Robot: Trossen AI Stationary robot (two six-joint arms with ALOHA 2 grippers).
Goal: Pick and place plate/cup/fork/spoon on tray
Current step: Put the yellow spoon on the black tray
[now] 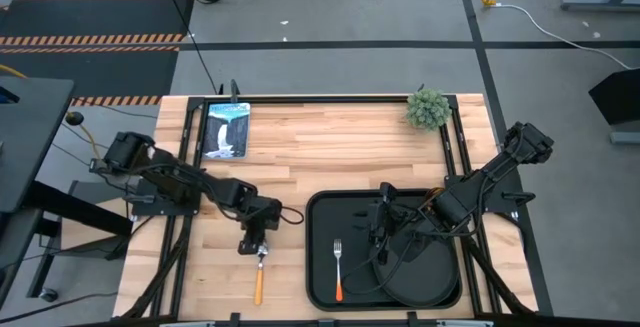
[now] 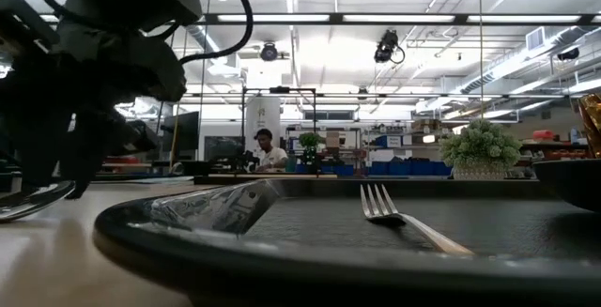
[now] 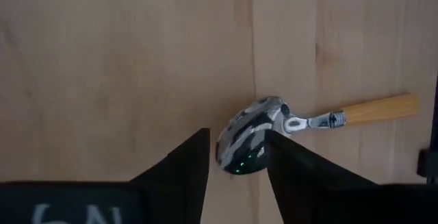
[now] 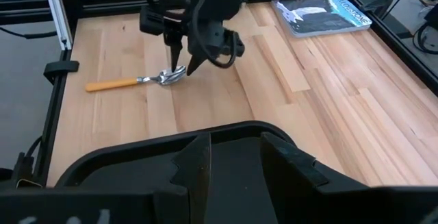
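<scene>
On the tray lie one fork and one plate; left gripper, fingers parted, straddles one spoon, ungrasped.

two dark jointed arms draped with looping black cables.

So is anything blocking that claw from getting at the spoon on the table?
Nothing visible. The left gripper sits right over the spoon, its open fingers either side of the spoon's bowl, with only bare table around it.
</scene>
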